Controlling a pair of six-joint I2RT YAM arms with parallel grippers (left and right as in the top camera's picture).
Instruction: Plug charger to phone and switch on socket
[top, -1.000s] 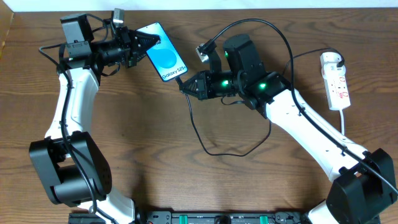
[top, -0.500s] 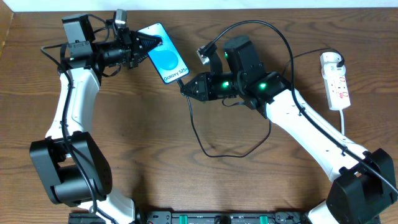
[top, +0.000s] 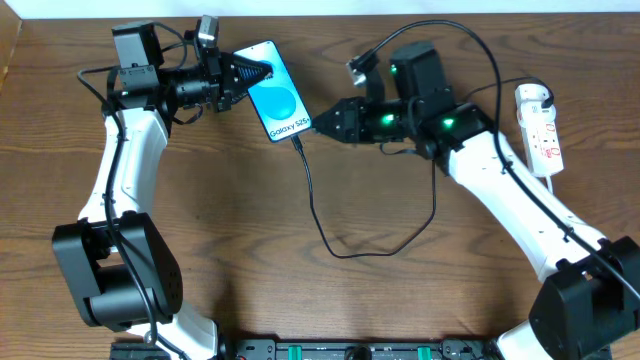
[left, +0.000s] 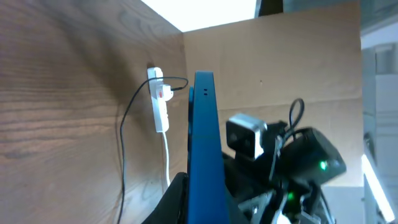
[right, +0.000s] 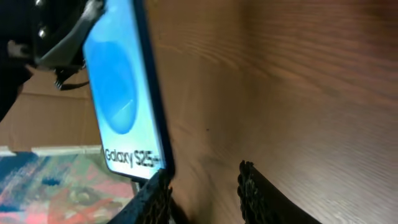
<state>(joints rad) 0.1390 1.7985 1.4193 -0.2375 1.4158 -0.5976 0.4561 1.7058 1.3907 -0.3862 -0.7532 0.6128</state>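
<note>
My left gripper is shut on the top end of the phone and holds it tilted above the table. Its light-blue screen reads "Galaxy S25". In the left wrist view the phone stands edge-on between my fingers. The charger's black cable runs from the phone's bottom edge, loops over the table and reaches its white plug in the socket. My right gripper is open and empty just right of the phone's bottom end. In the right wrist view the fingers are spread beside the phone.
The white socket lies at the far right table edge with its white cord trailing off. A cardboard wall stands at each side of the table. The cable's loop lies in the middle of the wooden table.
Both arms and the phone have shifted to the right. My right gripper has come off the cable's tip, which stays at the phone's bottom edge.
</note>
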